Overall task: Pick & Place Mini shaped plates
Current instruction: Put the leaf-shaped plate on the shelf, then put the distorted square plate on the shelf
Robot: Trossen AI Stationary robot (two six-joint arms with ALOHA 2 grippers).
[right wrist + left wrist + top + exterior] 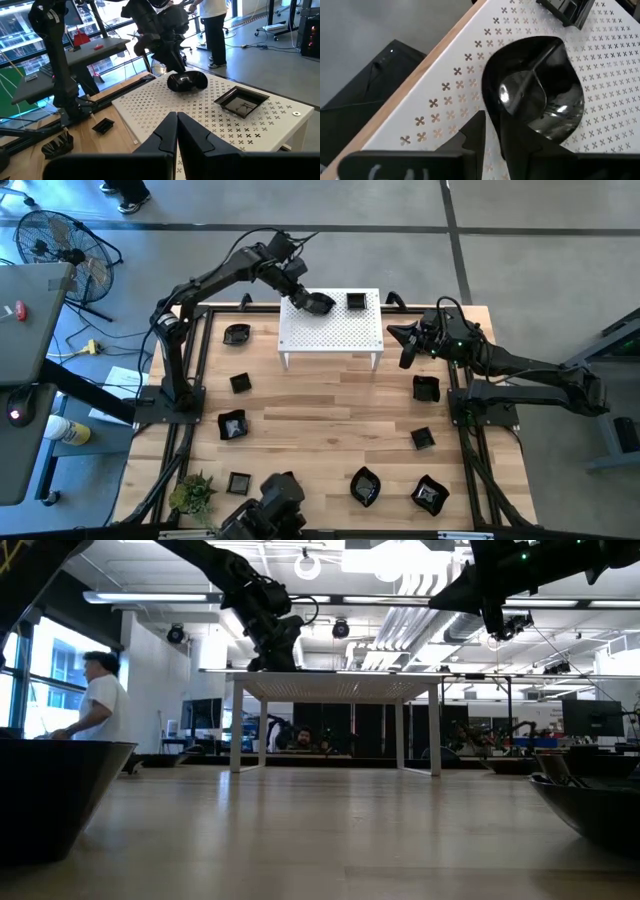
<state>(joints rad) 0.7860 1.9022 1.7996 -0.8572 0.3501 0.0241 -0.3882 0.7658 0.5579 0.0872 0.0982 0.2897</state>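
1. The left gripper [492, 145] stood over the back left part of the white rack [345, 340], its fingers parted only a little around the near rim of a rounded black dish [535, 90]. The dish looked set down on the rack top; whether the pads gripped it or had just let go I could not tell.
2. A square dish [356, 301] sat near the rack's back right corner, apart from the rounded one.
3. The right gripper [408, 346] hung just off the rack's right edge, fingers closed and empty.
4. Handling, as a judgement: the dishes seemed light, stiff and hard — glossy enough to slip, and likely to chip if dropped. The thin raised rim was the place to pinch, one finger inside and one outside.
5. In looks, the rounded dish was deep black and mirror-shiny, with a curved wall and a pointed end. More black dishes lay scattered over the wooden table [320, 430] around the rack — some square, some wavy-edged.
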